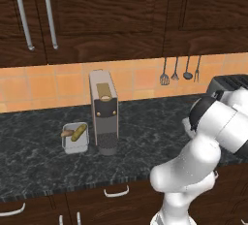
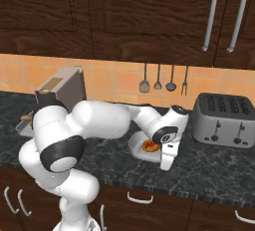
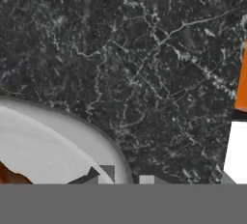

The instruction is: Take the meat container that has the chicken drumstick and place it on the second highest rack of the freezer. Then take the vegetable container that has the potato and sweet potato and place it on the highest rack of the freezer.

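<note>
The arm is seen stretched low over the dark marbled worktop [image 2: 214,165], its hand turned downward at the near edge of the meat container [image 2: 142,149]. This pale, shallow container lies flat on the worktop, left of the toaster [image 2: 225,120] and below the row of utensils [image 2: 164,81] hung on the orange tiled wall. A brown chicken drumstick [image 2: 149,146] is seen inside it, just beside the hand.

The tool [image 3: 126,178] is clenched: in the hand view the two dark fingertips [image 3: 107,174] stand close together with the container's curved grey rim [image 3: 103,138] running in between them, so the rim is recorded as gripped. A sliver of the brown drumstick [image 3: 9,175] shows at the lower left of that view, inside the pale bowl of the container. In the right base view the fingers themselves are hidden behind the hand, at the container's right edge.

The vegetable container [image 1: 75,139] rests on the worktop well to the left, just beside a tall coffee machine [image 1: 103,113]. Two elongated vegetables are seen in it, one yellowish [image 1: 79,132] and one brownish [image 1: 67,133]; which is the potato cannot be told. This container is apart from the arm.

Dark wooden cabinets [image 1: 97,15] with long metal handles are seen above the tiles, and drawers with curved handles below the worktop edge.
</note>
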Robot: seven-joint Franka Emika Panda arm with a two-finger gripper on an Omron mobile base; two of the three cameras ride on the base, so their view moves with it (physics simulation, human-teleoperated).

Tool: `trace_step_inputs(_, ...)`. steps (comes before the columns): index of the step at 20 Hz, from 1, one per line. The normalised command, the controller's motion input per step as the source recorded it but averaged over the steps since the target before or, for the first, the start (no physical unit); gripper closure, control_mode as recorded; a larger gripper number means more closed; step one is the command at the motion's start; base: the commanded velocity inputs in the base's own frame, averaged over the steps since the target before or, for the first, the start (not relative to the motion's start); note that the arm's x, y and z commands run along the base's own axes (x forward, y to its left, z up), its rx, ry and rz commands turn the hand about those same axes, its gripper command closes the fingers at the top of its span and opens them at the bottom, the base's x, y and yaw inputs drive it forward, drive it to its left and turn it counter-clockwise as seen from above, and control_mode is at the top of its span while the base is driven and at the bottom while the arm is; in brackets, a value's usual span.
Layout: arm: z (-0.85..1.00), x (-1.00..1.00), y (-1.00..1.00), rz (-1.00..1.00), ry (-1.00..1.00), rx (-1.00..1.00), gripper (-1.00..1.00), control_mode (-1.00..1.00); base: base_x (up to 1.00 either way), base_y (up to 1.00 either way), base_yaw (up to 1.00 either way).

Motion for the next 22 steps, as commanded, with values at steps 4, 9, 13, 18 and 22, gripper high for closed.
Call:
trace_step_inputs(4, 0.73, -0.39, 0.62, 0.08, -0.1, -0.1, 1.0, -1.0, 0.0, 0.0, 0.0)
trace_step_inputs(9, 0.62, -0.16, 0.97, 0.21, -0.08, -0.02, 1.0, -1.0, 0.0, 0.0, 0.0)
trace_step_inputs(13, 0.67, -0.02, 0.89, 0.4, -0.13, 0.02, 1.0, -1.0, 0.0, 0.0, 0.0)
trace_step_inputs(18, 0.69, 0.07, 0.62, 0.55, -0.04, 0.06, 1.0, -1.0, 0.0, 0.0, 0.0)
trace_step_inputs(22, 0.61, 0.08, 0.57, 0.6, 0.09, 0.04, 1.0, -1.0, 0.0, 0.0, 0.0)
